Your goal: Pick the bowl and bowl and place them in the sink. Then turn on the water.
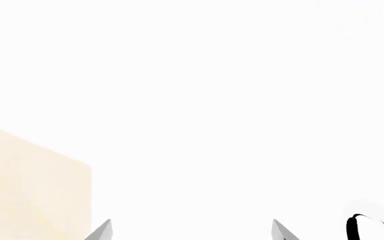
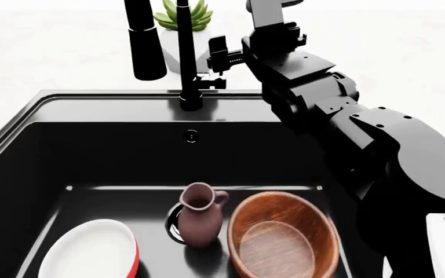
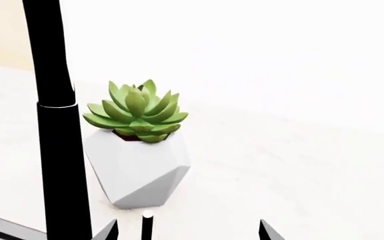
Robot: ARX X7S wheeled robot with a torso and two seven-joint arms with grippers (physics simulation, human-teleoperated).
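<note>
The black sink (image 2: 21, 124) holds both bowls. The red bowl with a white inside (image 2: 91, 255) lies at its front left. The brown wooden bowl (image 2: 284, 238) lies at its front right. The tall black tap (image 2: 183, 55) stands at the sink's back rim. My right gripper (image 2: 218, 58) is just right of the tap. In the right wrist view this gripper (image 3: 188, 231) is open, with the thin black tap lever (image 3: 147, 226) standing between its fingertips, untouched. My left gripper (image 1: 192, 231) is open and empty, facing a white surface; it is out of the head view.
A small mauve pitcher (image 2: 200, 215) stands over the drain between the bowls. A potted succulent in a white faceted pot (image 3: 138, 155) sits on the counter behind the tap, also in the head view (image 2: 182, 17). A black spray head (image 2: 145, 40) hangs left of the tap.
</note>
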